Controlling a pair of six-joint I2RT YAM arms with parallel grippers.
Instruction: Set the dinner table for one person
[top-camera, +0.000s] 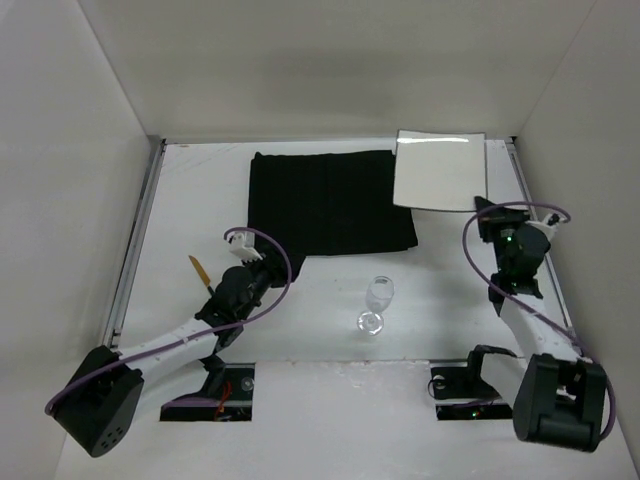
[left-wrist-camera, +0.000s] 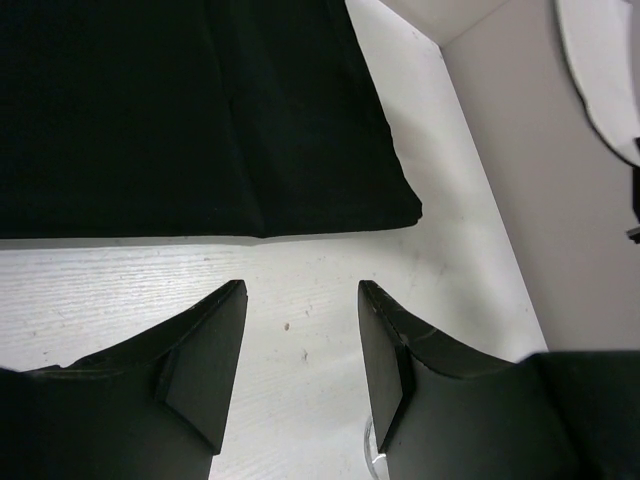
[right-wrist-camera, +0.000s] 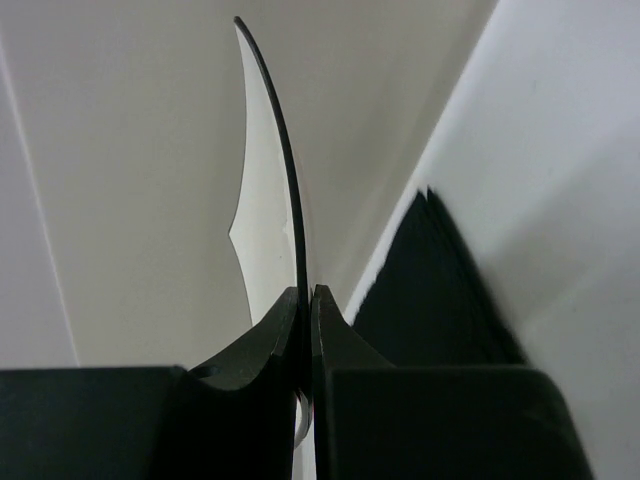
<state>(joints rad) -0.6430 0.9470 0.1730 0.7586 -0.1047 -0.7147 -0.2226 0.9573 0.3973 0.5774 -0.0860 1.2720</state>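
A square white plate (top-camera: 440, 170) is at the back right of the dinner table (top-camera: 300, 330), its left corner over the black mat (top-camera: 330, 200). My right gripper (top-camera: 492, 212) is shut on the plate's near right edge. In the right wrist view the plate (right-wrist-camera: 268, 200) shows edge-on, pinched between the right gripper's (right-wrist-camera: 306, 292) fingers. My left gripper (top-camera: 255, 262) is open and holds nothing, just off the mat's near left corner. In the left wrist view, the left gripper (left-wrist-camera: 302, 290) hangs over bare table short of the mat (left-wrist-camera: 180, 110). A clear wine glass (top-camera: 376, 303) seems to stand upright at the middle.
A slim orange-brown utensil (top-camera: 197, 270) lies on the table left of my left arm. Metal rails (top-camera: 135, 250) run along the side edges, and white walls (top-camera: 60, 180) close in the left, right and back.
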